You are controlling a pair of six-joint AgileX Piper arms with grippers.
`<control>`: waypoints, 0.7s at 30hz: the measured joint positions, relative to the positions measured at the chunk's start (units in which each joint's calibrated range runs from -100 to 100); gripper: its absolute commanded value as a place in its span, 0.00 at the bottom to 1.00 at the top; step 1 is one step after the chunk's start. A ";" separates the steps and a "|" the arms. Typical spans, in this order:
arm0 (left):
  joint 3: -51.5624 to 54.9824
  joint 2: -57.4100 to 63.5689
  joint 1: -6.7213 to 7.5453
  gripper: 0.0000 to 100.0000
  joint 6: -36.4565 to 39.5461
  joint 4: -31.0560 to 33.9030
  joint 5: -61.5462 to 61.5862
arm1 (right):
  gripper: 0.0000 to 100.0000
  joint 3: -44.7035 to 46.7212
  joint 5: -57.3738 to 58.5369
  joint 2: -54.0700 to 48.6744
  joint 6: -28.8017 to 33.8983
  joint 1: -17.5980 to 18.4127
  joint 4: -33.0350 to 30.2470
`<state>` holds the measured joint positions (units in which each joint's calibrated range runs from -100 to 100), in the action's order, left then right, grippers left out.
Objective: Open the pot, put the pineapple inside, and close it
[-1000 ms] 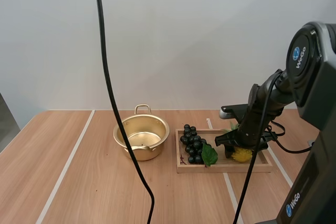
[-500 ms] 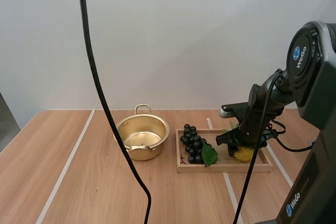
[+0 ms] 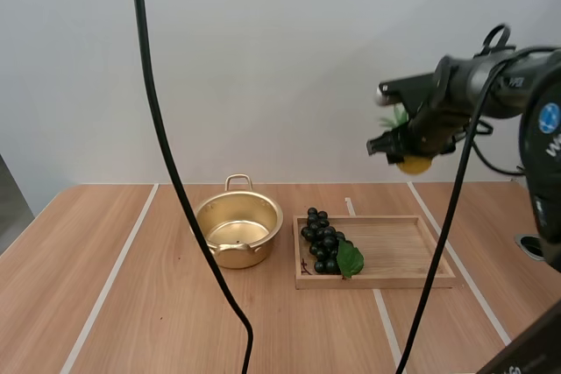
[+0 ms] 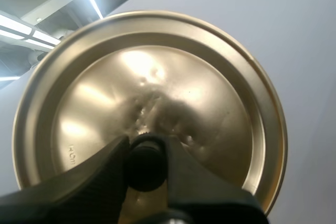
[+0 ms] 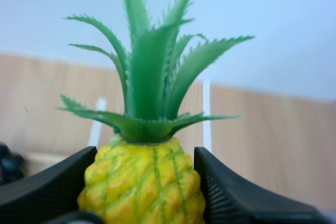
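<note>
The pot (image 3: pixel 250 256) stood open, its lid (image 4: pixel 173 93) clamped in the left gripper (image 4: pixel 145 161). The right gripper (image 3: pixel 405 148) clutched the pineapple (image 5: pixel 142 182) high above the tray. Loading and closing remained.

A light-brown wood-grain table (image 3: pixel 131 304) occupies the near ground. Three narrow white stripes (image 3: pixel 114 273) run near to far across its top, at left, centre and right. A plain white wall (image 3: pixel 280 59) stands behind its far edge. A grey panel (image 3: pixel 10 203) shows beyond its left edge.
</note>
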<state>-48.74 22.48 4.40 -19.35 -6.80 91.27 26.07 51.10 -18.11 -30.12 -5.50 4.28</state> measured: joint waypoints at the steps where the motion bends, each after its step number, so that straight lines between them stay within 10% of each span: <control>1: 0.00 0.00 0.00 0.00 0.00 0.00 0.00 | 0.00 -2.96 1.74 -0.68 -0.04 0.83 0.00; 10: -0.15 0.14 0.00 0.00 0.00 1.32 -1.62 | 0.00 -20.89 20.49 -0.50 -3.21 10.73 0.60; 21: -0.70 0.88 0.00 0.00 0.00 6.41 -3.17 | 0.00 -22.01 32.80 11.85 -7.27 19.36 4.62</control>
<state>-49.44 23.36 4.40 -19.35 -0.39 88.10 4.06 83.90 -6.26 -37.39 13.86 8.90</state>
